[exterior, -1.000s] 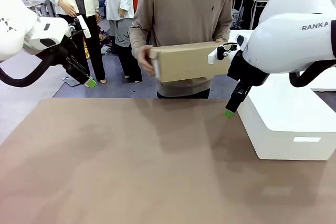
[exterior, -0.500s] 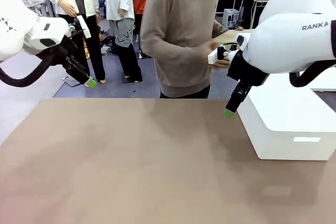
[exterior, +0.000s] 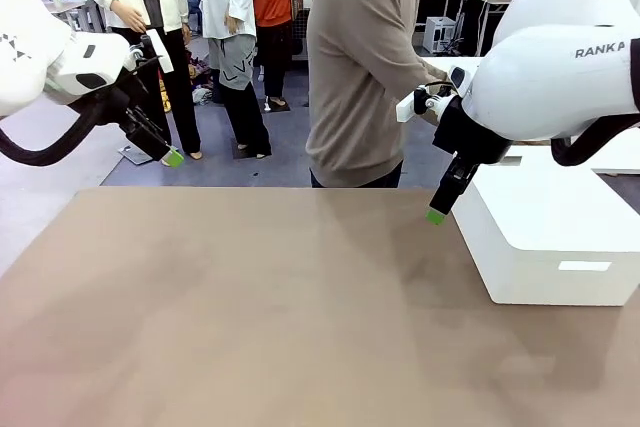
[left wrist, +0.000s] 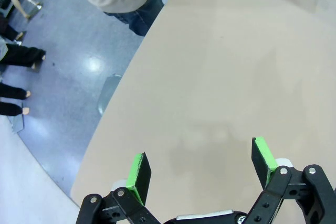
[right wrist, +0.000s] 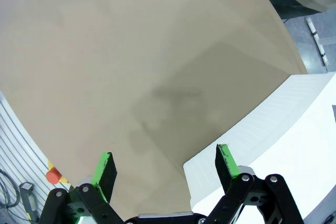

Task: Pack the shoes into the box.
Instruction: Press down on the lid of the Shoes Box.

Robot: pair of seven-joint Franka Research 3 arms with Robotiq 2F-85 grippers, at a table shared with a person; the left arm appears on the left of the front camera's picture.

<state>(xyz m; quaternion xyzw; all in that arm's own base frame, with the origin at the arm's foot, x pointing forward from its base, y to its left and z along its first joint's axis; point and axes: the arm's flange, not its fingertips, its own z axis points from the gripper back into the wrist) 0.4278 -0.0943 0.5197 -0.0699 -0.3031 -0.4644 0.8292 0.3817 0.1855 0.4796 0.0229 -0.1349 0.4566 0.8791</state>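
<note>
The shoes and the box are out of view. My left gripper (exterior: 172,156) hangs open above the table's far left corner; in the left wrist view its green pads (left wrist: 137,178) stand wide apart over bare tabletop, holding nothing (left wrist: 202,169). My right gripper (exterior: 437,213) hangs open well above the far right of the table, next to a white plastic box (exterior: 560,237). Nothing sits between its spread fingers (right wrist: 165,166). A person (exterior: 360,67) in a beige sweater stands at the far edge, turned sideways, one arm reaching behind my right arm.
The brown table (exterior: 250,307) is bare in the middle and at the left. The white plastic box (right wrist: 278,124) takes up the right side, below my right gripper. Clothed mannequins stand on the floor beyond the far left corner.
The person held the tan cardboard box in front of the chest, then turned to the right, and the box went out of sight behind my right arm. Both arms stayed still.
</note>
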